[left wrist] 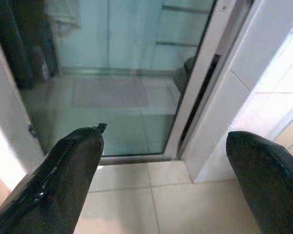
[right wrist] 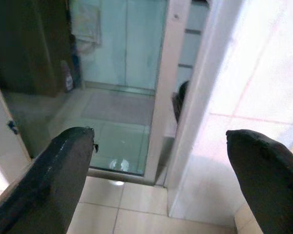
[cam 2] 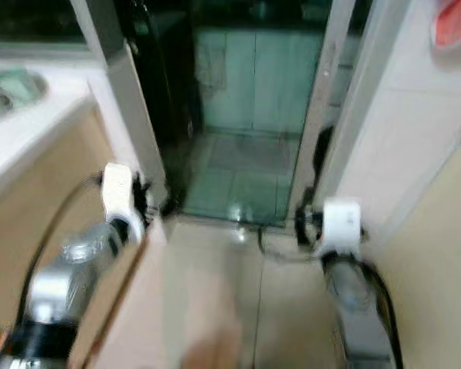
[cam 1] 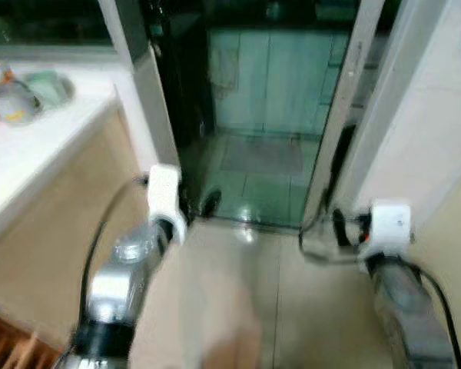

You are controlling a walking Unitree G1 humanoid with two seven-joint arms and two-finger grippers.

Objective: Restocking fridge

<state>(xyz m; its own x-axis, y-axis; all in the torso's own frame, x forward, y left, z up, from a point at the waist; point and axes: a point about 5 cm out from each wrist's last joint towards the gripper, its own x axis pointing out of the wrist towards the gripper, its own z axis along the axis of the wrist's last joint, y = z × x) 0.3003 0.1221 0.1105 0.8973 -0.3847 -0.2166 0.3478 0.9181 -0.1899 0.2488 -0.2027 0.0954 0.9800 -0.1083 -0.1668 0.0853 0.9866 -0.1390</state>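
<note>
Left gripper (left wrist: 163, 161) is spread wide with nothing between its fingers (left wrist: 63, 170), and right gripper (right wrist: 161, 161) is just as wide and just as empty. Both arms reach forward over the beige floor tiles (cam 1: 238, 292) towards a glass door (cam 1: 269, 115) in a pale frame (cam 1: 334, 131). A white counter (cam 1: 38, 146) runs along the left, a tiled wall (cam 1: 438, 131) on the right. The head views are blurred. I can't pick out a fridge.

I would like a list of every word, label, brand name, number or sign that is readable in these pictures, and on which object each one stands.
None can be read.
The things on the white counter at the robot's left: blurred, any print on them is unreadable.
The bottle on the floor behind the glass door: too small and blurred to read.
The left gripper and right gripper: open, no markings.
</note>
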